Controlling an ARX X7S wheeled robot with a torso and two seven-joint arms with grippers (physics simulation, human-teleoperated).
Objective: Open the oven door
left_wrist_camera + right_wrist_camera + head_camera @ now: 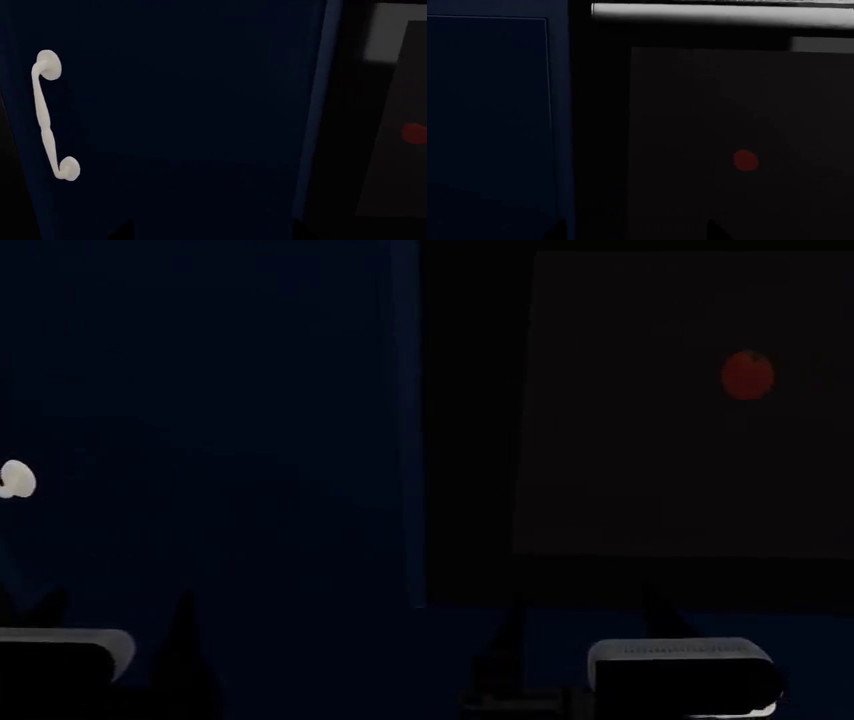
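While the oven door [720, 140] sat shut beside the blue cabinet door [490, 125], its handle [720, 12] ran level above the nearer right gripper [581, 615]; neither gripper's opening could be told.

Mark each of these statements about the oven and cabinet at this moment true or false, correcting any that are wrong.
1. The oven door has a straight silver-grey bar handle above its glass window. True.
2. The right gripper is clamped on that bar handle. False: in the right wrist view nothing touches the handle, and only dark finger tips show at the frame's lower edge.
3. A red spot shows on the oven's dark window. True.
4. The blue cabinet door carries a straight silver bar. False: its handle is curved and white.
5. In the head view the oven door stands to the left of the blue cabinet door. False: it stands to its right.
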